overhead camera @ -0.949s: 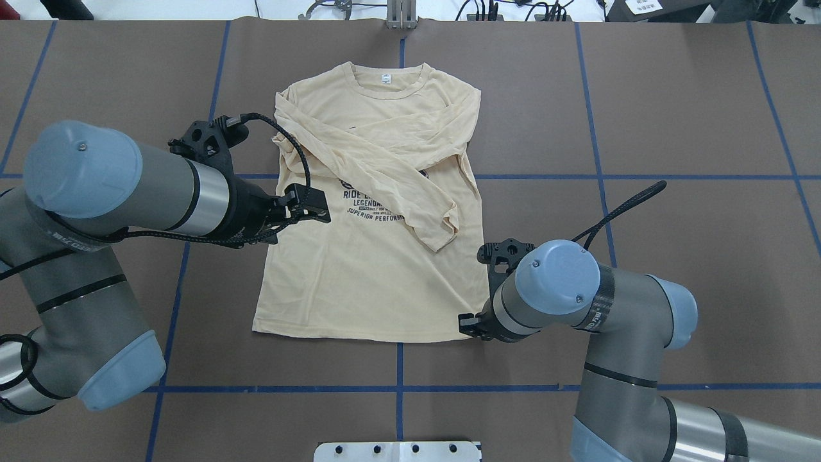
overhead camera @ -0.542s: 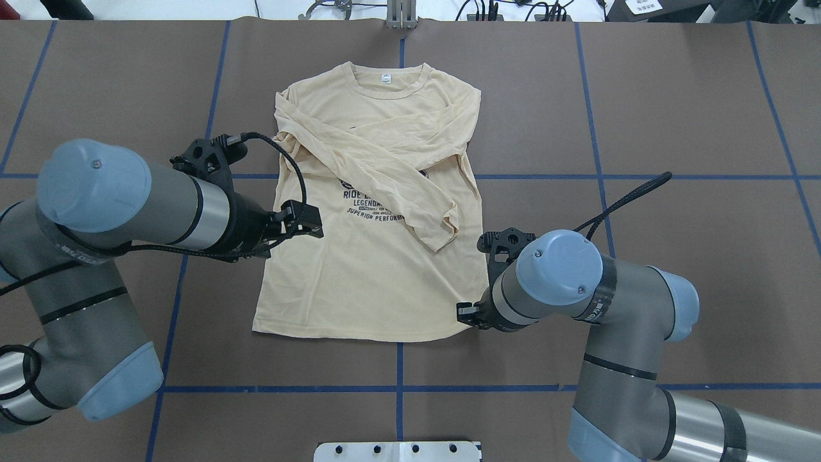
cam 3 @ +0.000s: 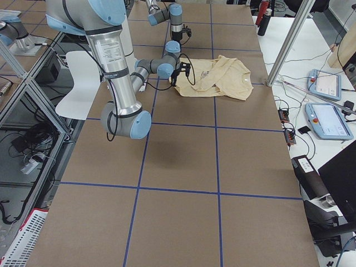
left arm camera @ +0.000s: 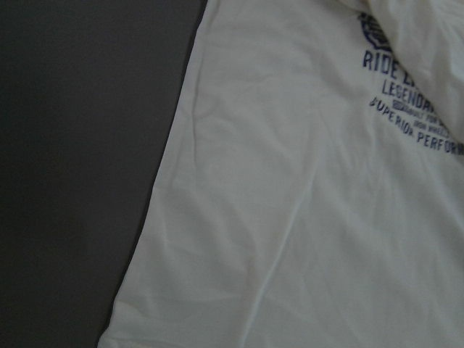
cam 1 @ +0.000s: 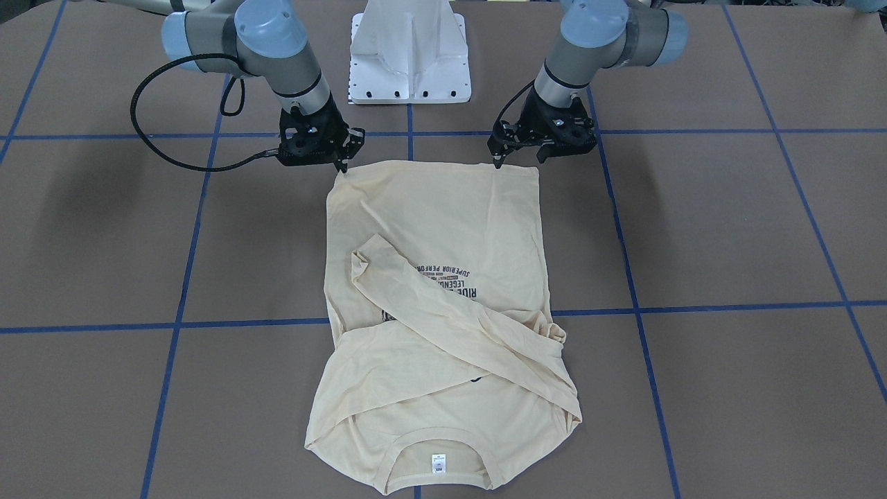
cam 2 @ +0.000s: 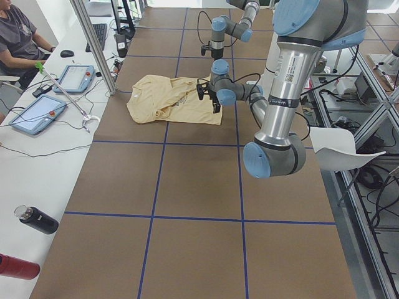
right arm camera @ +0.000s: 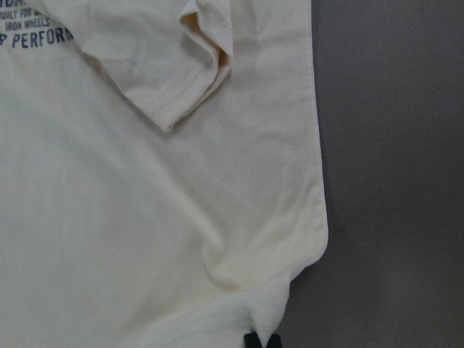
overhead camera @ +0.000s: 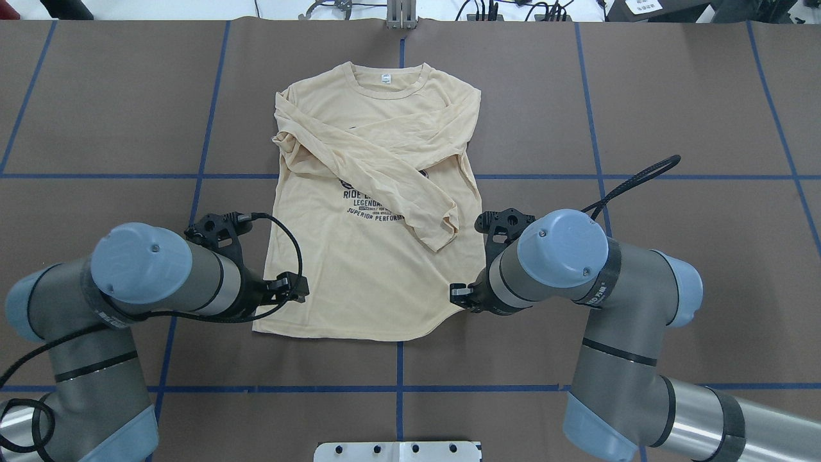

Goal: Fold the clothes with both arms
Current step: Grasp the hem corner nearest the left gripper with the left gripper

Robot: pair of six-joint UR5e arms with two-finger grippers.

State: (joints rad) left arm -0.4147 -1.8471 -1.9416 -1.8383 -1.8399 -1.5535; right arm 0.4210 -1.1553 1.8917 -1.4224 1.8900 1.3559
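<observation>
The left arm has swung back from the chest print toward the robot's edge of the tabletop, while the right arm has barely shifted. The shirt lies flat mid-tabletop, collar to the far edge, hem toward the robot, both sleeves crossed over the chest. Its hem corner on the right was square a moment ago and is now drawn in and rounded.

The right claw is pinched closed on that corner, and we see cloth bunched at its tips in the wrist view. The left claw hangs over the other side seam just above the hem; its fingers look spread and hold nothing. We judge that the hem-to-collar fold is being set up, with one corner taken and one to go.

The tabletop is brown, gridded with blue tape lines. Beyond its far edge, a person sits at a white desk with tablets and bottles.
</observation>
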